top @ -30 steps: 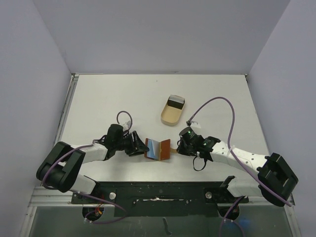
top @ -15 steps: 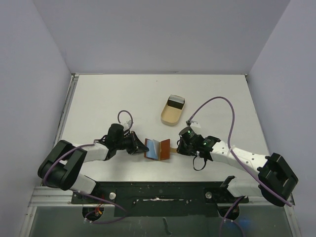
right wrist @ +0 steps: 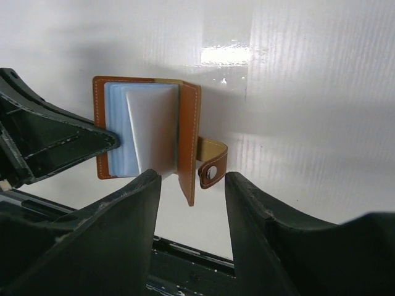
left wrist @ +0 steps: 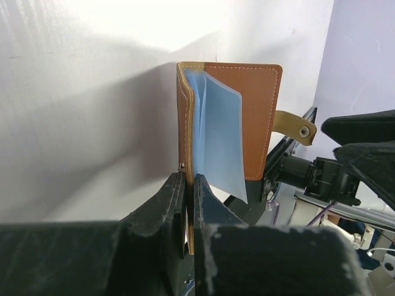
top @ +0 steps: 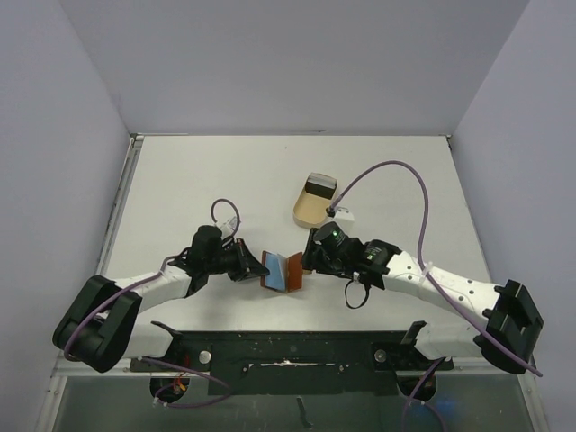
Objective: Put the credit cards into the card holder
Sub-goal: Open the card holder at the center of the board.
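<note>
Because the left gripper [left wrist: 190,185] is clamped on the lower edge of 1 cover, the card holder [left wrist: 244,105] stands open like a book on the table [top: 180,180], its inside turned toward the right gripper [right wrist: 192,180]. That claw's jaws stand apart, with the other cover and its snap strap [right wrist: 212,165] just ahead of the gap, and we see no contact. We judge this pose keeps the slots reachable. Pale blue-grey plastic sleeves sit between the covers; how many, we cannot tell. Well apart, a tan tray [top: 304,214] holds 1 dark object [top: 320,187].
</note>
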